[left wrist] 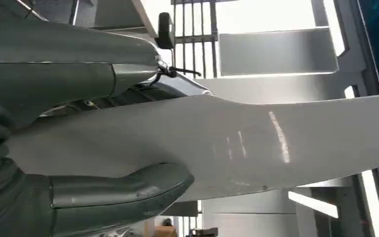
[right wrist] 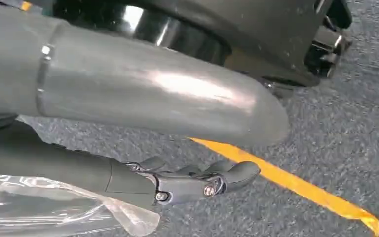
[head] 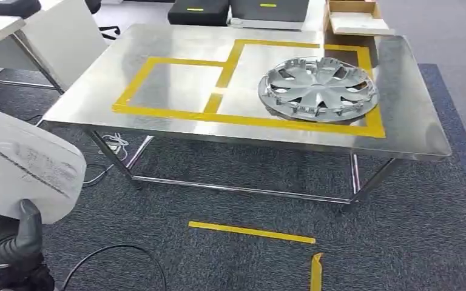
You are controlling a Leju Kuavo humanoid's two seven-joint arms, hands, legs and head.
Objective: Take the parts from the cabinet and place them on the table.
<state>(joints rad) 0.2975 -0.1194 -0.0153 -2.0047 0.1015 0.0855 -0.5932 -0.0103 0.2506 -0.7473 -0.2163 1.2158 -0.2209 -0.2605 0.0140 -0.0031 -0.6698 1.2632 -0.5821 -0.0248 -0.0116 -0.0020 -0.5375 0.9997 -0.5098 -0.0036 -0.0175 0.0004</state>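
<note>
A large white curved panel part (head: 24,163) sits at the lower left of the head view, held low beside me by my left hand (head: 12,242). Up close, my left hand (left wrist: 39,89) grips the white panel (left wrist: 256,143) between its thumb and fingers. A silver hubcap (head: 318,88) lies on the metal table (head: 406,115), inside the right yellow-taped rectangle. The left taped rectangle (head: 176,88) holds nothing. My right hand (right wrist: 143,94) hangs over the carpet, its dark fingers (right wrist: 187,182) stretched out with nothing in them.
Yellow tape strips (head: 252,232) mark the dark carpet before the table. A black cable (head: 115,251) loops on the floor at lower left. A cardboard box (head: 355,17) and dark cases (head: 197,11) stand behind the table. White furniture (head: 54,36) stands at far left.
</note>
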